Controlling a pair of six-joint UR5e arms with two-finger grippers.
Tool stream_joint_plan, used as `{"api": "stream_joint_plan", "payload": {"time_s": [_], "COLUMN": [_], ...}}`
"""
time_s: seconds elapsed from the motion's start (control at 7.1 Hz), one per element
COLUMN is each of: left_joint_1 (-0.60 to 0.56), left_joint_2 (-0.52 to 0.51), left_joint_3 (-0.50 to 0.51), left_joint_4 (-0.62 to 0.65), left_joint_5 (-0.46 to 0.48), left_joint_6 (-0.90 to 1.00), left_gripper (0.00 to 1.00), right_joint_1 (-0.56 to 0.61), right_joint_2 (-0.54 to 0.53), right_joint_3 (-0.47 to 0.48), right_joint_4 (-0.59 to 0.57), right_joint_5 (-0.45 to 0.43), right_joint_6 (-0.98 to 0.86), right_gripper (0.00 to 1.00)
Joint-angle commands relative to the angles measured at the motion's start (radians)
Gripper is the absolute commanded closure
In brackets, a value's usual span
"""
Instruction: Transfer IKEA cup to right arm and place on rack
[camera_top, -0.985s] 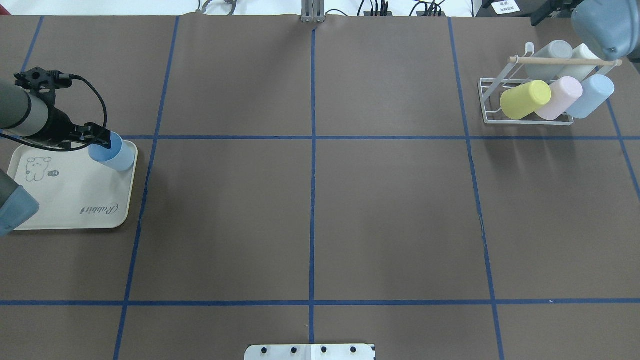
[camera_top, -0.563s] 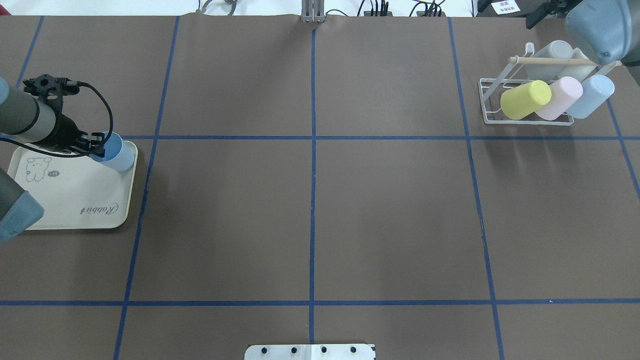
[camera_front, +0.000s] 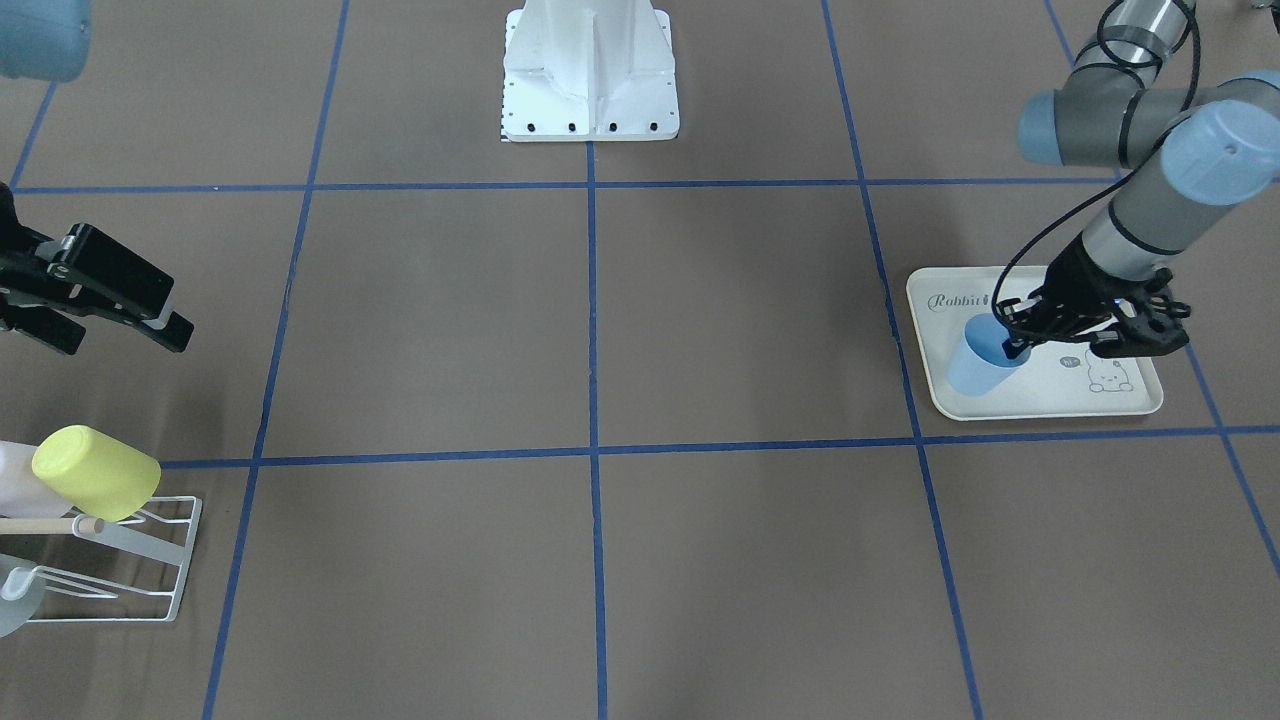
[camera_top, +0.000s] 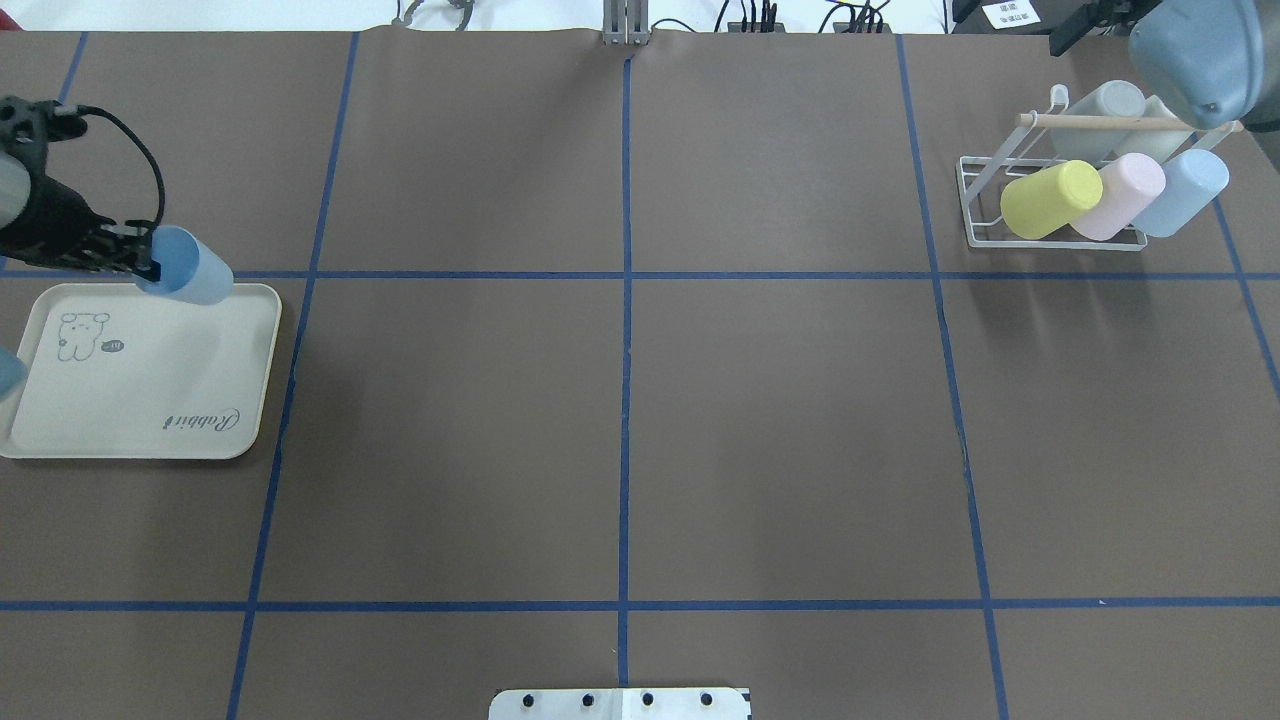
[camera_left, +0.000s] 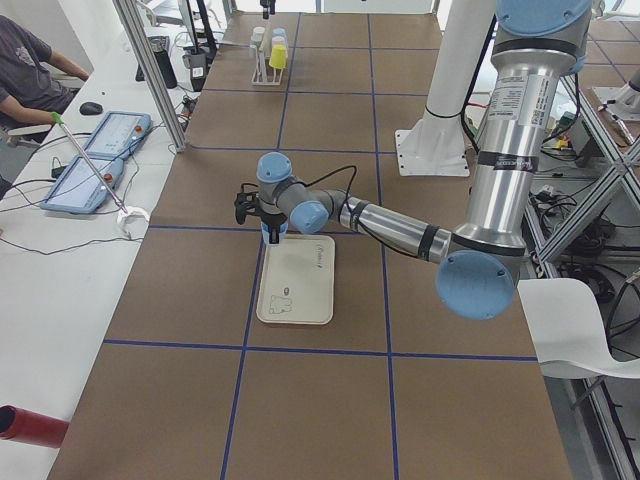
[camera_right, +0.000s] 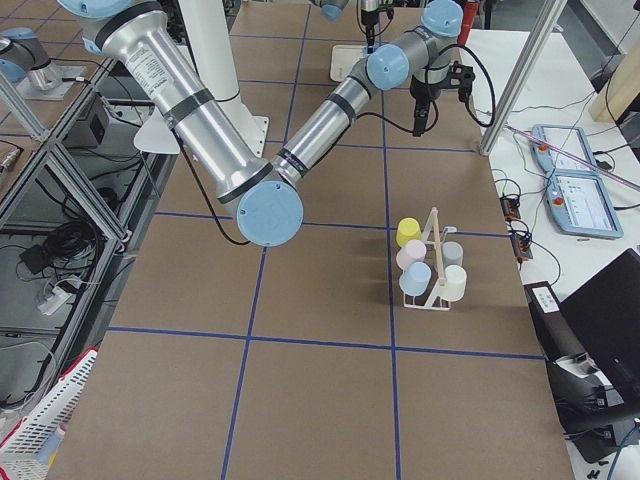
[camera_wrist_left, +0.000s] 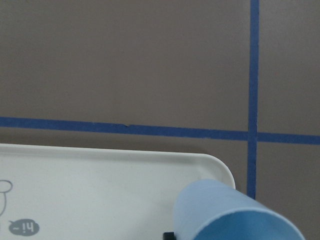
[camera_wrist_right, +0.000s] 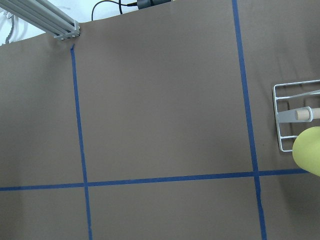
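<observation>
Change: the blue cup (camera_top: 190, 268) has lifted off the tray (camera_top: 130, 400) and now hangs tilted above its far edge.
Left gripper (camera_top: 150, 262): fingers clamped on the blue cup's rim, one finger inside it.
Right gripper (camera_front: 140, 315): in the air near the rack (camera_top: 972, 205); its fingers are wide apart.
Rack: across the table from the blue cup, holding five cups, among them a yellow cup (camera_top: 1050, 198).
</observation>
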Motion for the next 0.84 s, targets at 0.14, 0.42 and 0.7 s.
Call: {"api": "stream_joint_plan", "payload": {"time_s": [0.14,0.42,0.7], "left_joint_1": [-0.118,-0.106,0.008], "left_joint_2": [-0.065,-0.149,-0.174], "left_joint_3": [0.000,-0.013,-0.017], "left_joint_4": [0.082,0.073,-0.047], "left_joint_5": [0.010,0.210,0.350], "left_joint_6": [-0.018,-0.314,-0.624], "left_gripper": [1.00,1.00,1.00], "right_joint_1": [-0.006,-0.017,-0.042], "right_joint_2": [0.006,-0.003,-0.018], "right_joint_3": [0.009,0.040,0.089], "right_joint_4": [0.002,0.002,0.002], "right_joint_5": [-0.032,-0.073,-0.122], "right_joint_6": [0.001,0.001,0.013], "right_gripper": [0.01,0.01,0.01]}}
